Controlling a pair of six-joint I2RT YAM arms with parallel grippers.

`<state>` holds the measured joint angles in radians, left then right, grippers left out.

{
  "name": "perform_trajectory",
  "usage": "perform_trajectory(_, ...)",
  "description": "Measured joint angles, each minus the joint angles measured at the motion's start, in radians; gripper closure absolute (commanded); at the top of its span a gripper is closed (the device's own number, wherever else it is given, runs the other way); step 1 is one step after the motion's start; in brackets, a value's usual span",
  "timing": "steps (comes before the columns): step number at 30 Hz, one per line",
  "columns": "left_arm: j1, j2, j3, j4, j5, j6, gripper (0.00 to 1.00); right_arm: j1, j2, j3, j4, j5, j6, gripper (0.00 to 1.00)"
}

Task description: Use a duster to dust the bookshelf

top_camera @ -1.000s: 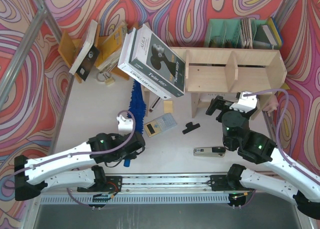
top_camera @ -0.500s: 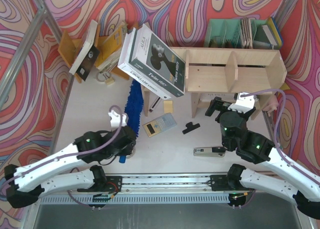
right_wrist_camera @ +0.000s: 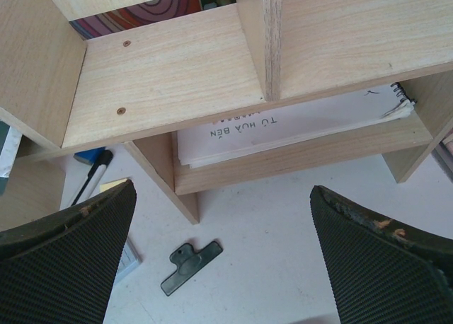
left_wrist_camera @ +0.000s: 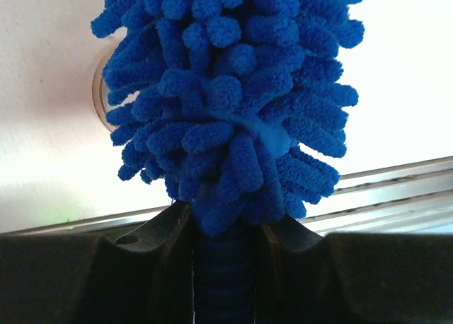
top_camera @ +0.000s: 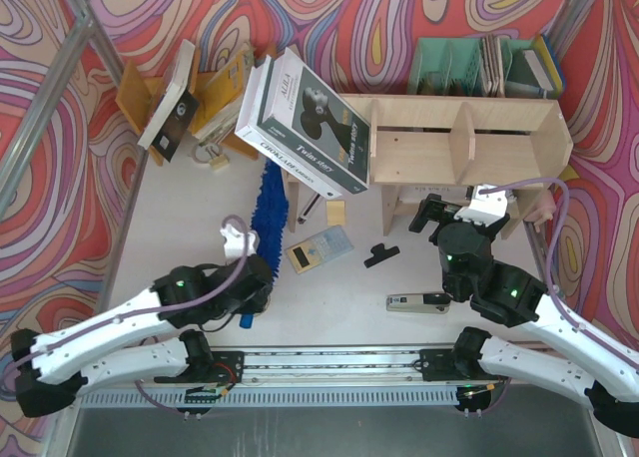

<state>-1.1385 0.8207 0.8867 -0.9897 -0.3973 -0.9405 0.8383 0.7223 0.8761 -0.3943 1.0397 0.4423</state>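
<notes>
Ahead of the left gripper (left_wrist_camera: 226,250), clamped on its handle, the duster (left_wrist_camera: 226,105) is still short of the bookshelf (top_camera: 499,143); the right gripper (right_wrist_camera: 223,225) gapes empty.

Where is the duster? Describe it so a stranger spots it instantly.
Start at the wide plywood bookshelf and go to the black-and-white box leaning at its left end. Just in front of that box is the duster, its handle clamped in the left gripper. It is the only bright blue, shaggy thing there.

bookshelf (top_camera: 499,148) bays open, box (top_camera: 305,128) (leaning) blocks left
</notes>
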Motion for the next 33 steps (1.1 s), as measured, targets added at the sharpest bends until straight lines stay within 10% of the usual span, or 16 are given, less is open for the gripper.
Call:
perform_trajectory(11,0.002,0.092,-0.211,0.114,0.09,-0.062,1.0,0.0,0.001,-0.001,0.0,0.0,0.0,0.01)
perform_trajectory(25,0.002,-0.08,0.155,-0.028,-0.057,0.041,1.0,0.0,0.001,-0.002,0.0,0.0,0.0,0.01)
perform_trajectory(33,0.002,-0.059,0.107,-0.015,-0.06,0.064,1.0,0.0,-0.001,-0.011,0.0,0.0,0.004,0.01)
